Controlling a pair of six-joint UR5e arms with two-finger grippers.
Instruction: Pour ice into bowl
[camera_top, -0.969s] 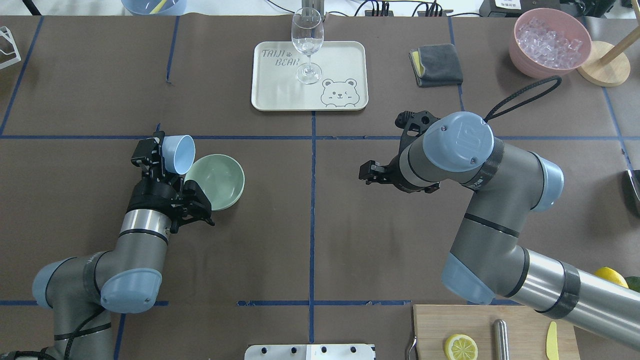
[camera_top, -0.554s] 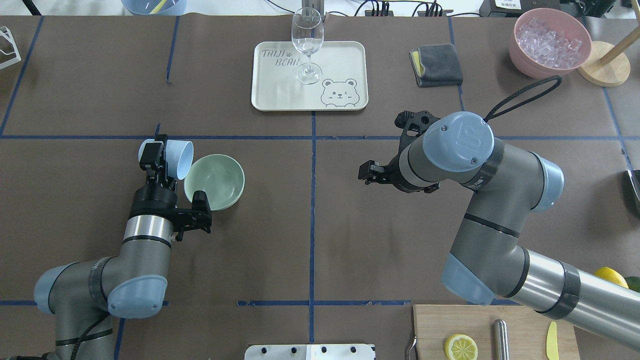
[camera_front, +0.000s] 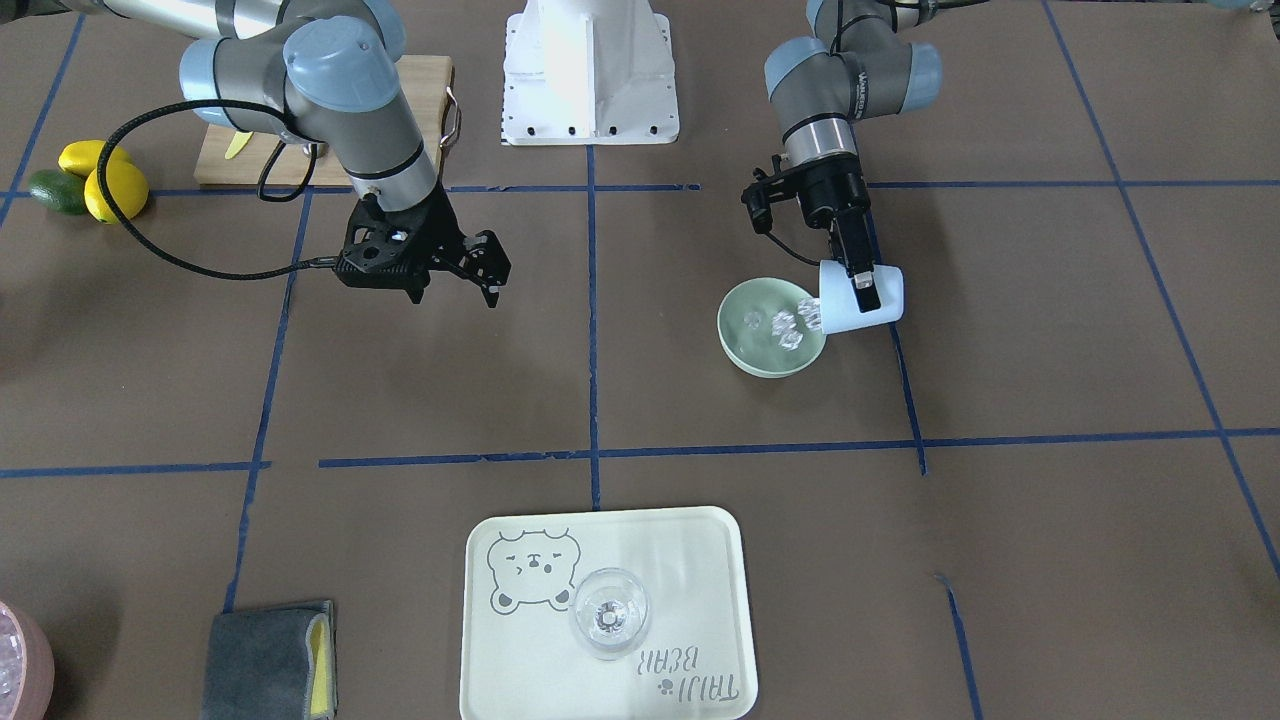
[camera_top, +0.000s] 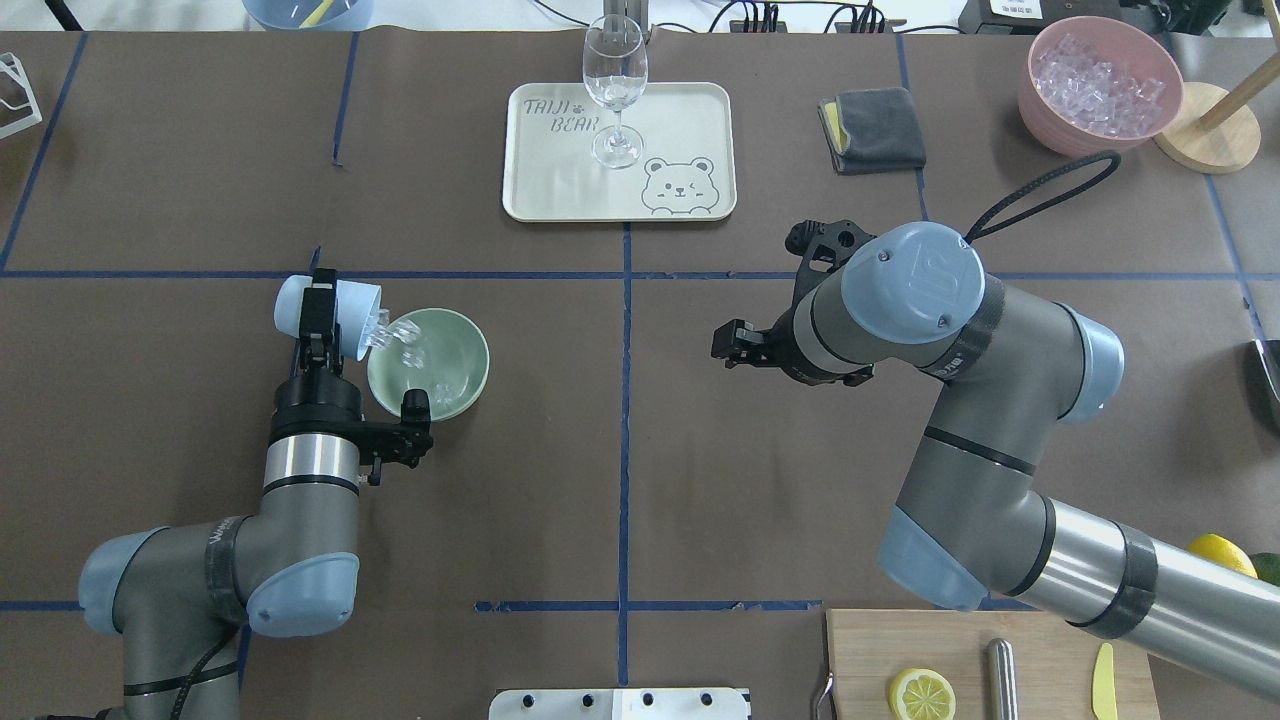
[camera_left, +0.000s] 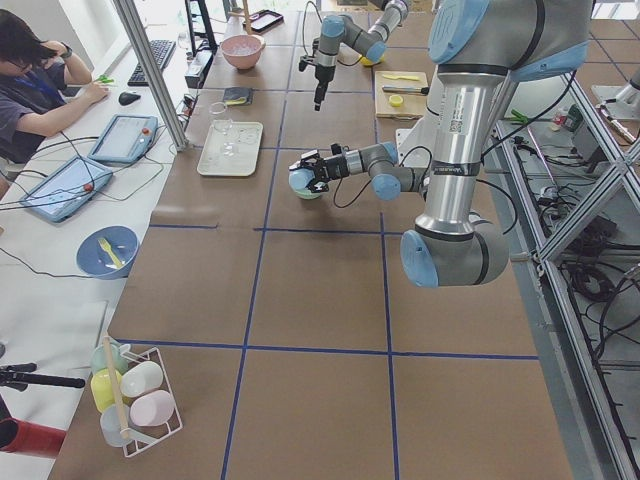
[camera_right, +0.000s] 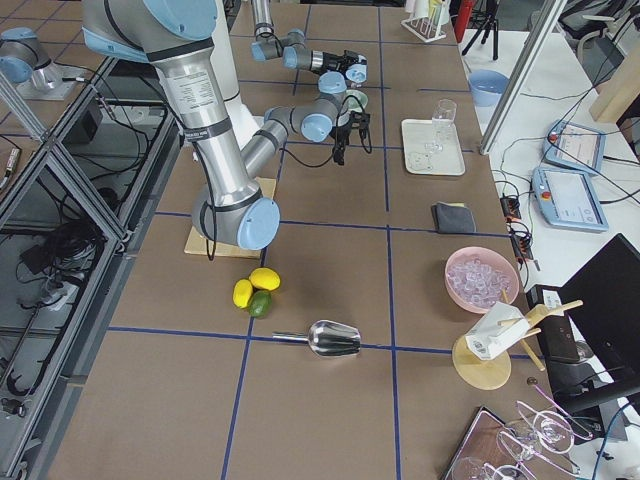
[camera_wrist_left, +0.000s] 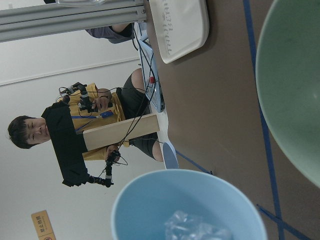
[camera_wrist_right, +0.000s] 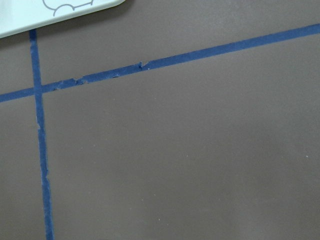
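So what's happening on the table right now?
The left hand grips the light blue cup, tipped on its side at the rim of the mint-green bowl, and ice cubes are spilling from its mouth into the bowl. The wrist camera shows some ice left inside the cup. The right hand hangs open over the table near the middle, holding nothing.
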